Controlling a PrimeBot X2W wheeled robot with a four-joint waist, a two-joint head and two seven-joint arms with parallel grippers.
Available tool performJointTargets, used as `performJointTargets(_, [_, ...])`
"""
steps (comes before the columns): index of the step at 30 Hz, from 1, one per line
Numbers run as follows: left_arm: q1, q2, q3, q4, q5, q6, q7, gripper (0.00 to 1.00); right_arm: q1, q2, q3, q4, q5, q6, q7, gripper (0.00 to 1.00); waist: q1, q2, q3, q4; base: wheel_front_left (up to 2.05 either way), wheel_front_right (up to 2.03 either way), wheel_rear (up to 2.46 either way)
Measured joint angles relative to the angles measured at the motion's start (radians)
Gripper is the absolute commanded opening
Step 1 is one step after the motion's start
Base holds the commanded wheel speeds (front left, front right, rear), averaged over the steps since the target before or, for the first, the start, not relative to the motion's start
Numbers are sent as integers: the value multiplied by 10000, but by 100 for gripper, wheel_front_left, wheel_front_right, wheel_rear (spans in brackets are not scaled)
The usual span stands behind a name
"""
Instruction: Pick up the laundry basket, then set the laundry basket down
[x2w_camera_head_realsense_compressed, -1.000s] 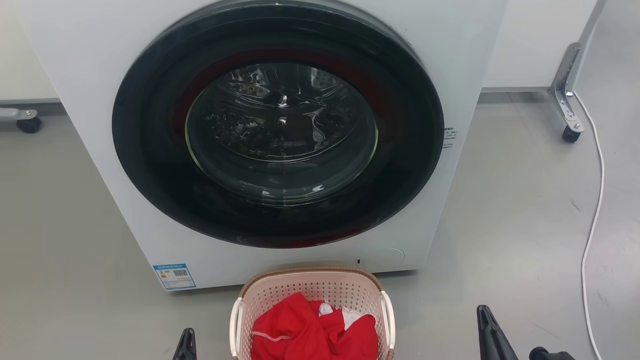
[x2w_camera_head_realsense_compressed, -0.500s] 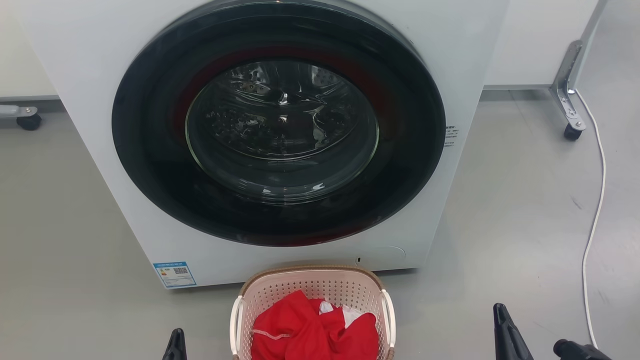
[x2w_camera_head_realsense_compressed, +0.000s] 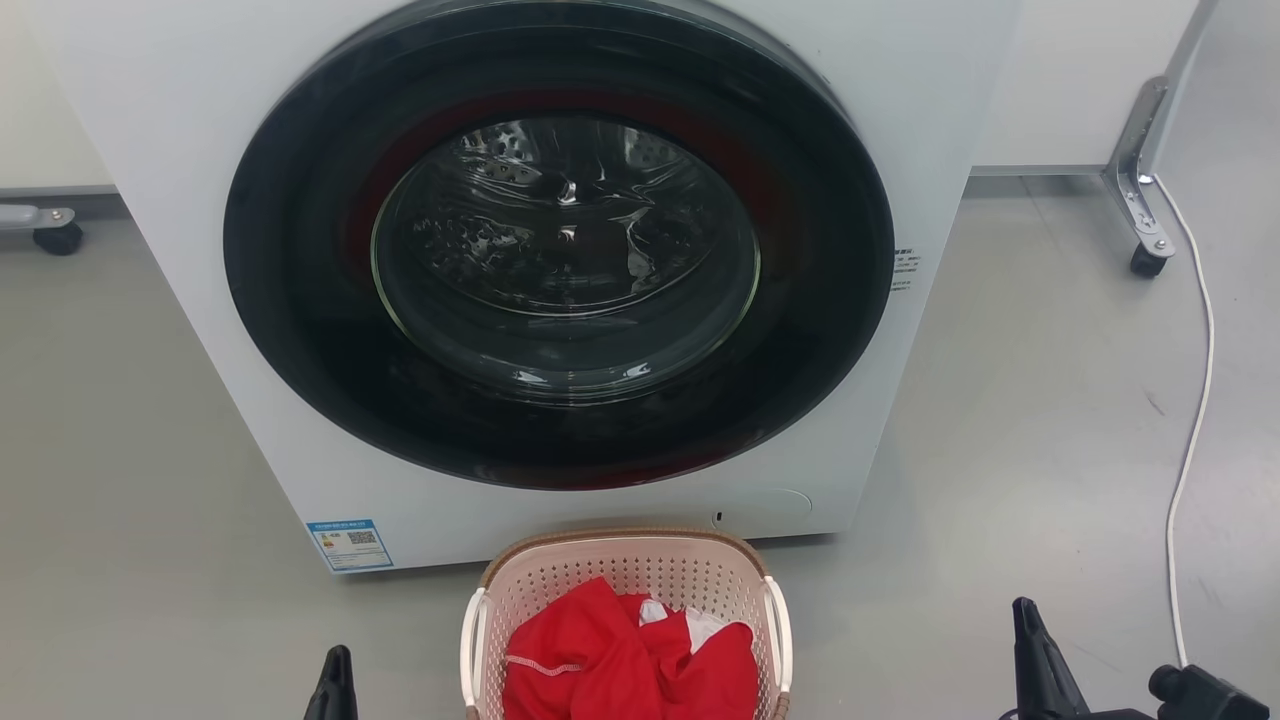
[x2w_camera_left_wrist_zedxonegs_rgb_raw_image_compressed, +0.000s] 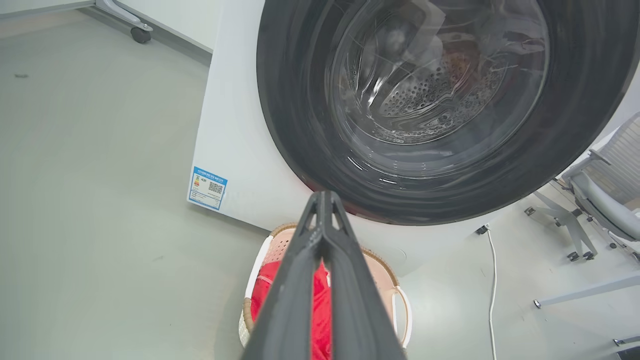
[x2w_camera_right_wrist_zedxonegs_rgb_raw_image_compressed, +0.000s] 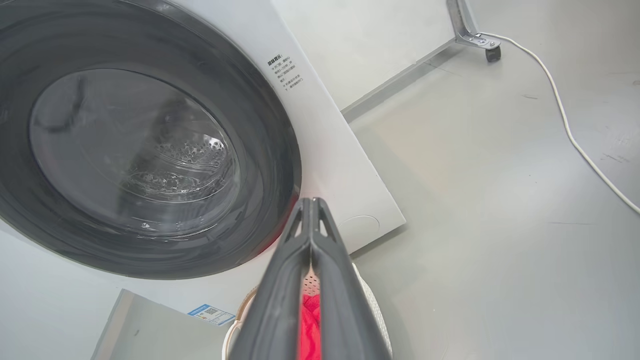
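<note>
Grey smooth floor (x2w_camera_head_realsense_compressed: 1000, 450) spreads across the head view, and on it stands a white front-loading washing machine (x2w_camera_head_realsense_compressed: 180, 200) with a round dark glass door (x2w_camera_head_realsense_compressed: 560, 250), shut. Just before the machine's foot, at the bottom middle, the pale pink perforated plastic laundry basket (x2w_camera_head_realsense_compressed: 650, 575) with a brown woven-look rim and two white side handles rests on the floor, holding a crumpled red cloth (x2w_camera_head_realsense_compressed: 610, 665) and a bit of white cloth. The left hand (x2w_camera_head_realsense_compressed: 335, 680) shows as a dark tip to the basket's left, apart from it; the right hand (x2w_camera_head_realsense_compressed: 1025, 625) rises at the lower right, well apart from the basket. A thin white cable (x2w_camera_head_realsense_compressed: 1195, 400) trails along the floor at the right. In the left wrist view the left hand's two long dark fingers (x2w_camera_left_wrist_zedxonegs_rgb_raw_image_compressed: 300, 280) meet at their tips, gripping nothing, above the basket, with the door behind and a small blue label (x2w_camera_left_wrist_zedxonegs_rgb_raw_image_compressed: 207, 187) on the machine's front. In the right wrist view the right hand's fingers (x2w_camera_right_wrist_zedxonegs_rgb_raw_image_compressed: 280, 295) are likewise pressed together and empty, over the basket's edge with the red cloth showing between them.
</note>
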Motion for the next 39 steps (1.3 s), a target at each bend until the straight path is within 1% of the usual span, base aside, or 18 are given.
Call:
performJointTargets(2, [-42, -4, 65, 50, -366, -10, 82, 0, -15, 8, -84, 61, 247, 27, 69, 0, 0, 0, 7, 3, 0, 0, 0])
performJointTargets(3, [-58, -4, 100, 79, -499, -94, 123, 0, -19, 10, -123, 86, 366, 35, 109, 0, 0, 0, 11, 4, 0, 0, 0])
performJointTargets(5, [-135, -8, 144, 134, -704, -96, 180, 0, -54, 25, -213, 144, 675, 117, 201, 0, 0, 0, 19, 7, 0, 0, 0])
performJointTargets(7, [-214, -12, 194, 161, -1058, -198, 268, 0, -139, 40, -301, 188, 915, 132, 284, 0, 0, 0, 26, 10, 0, 0, 0])
performJointTargets(18, [-531, -42, 493, 449, -2514, -443, 688, 0, -414, 75, -761, 408, 2395, 470, 679, 0, 0, 0, 68, 24, 0, 0, 0])
performJointTargets(24, [-765, -56, 646, 575, -3413, -617, 882, 0, -482, 92, -1016, 552, 3214, 577, 901, 0, 0, 0, 90, 33, 0, 0, 0])
performJointTargets(39, [-1246, -88, 1051, 903, -5494, -978, 1411, 0, -843, 153, -1643, 867, 5198, 993, 1429, 0, 0, 0, 147, 52, 0, 0, 0])
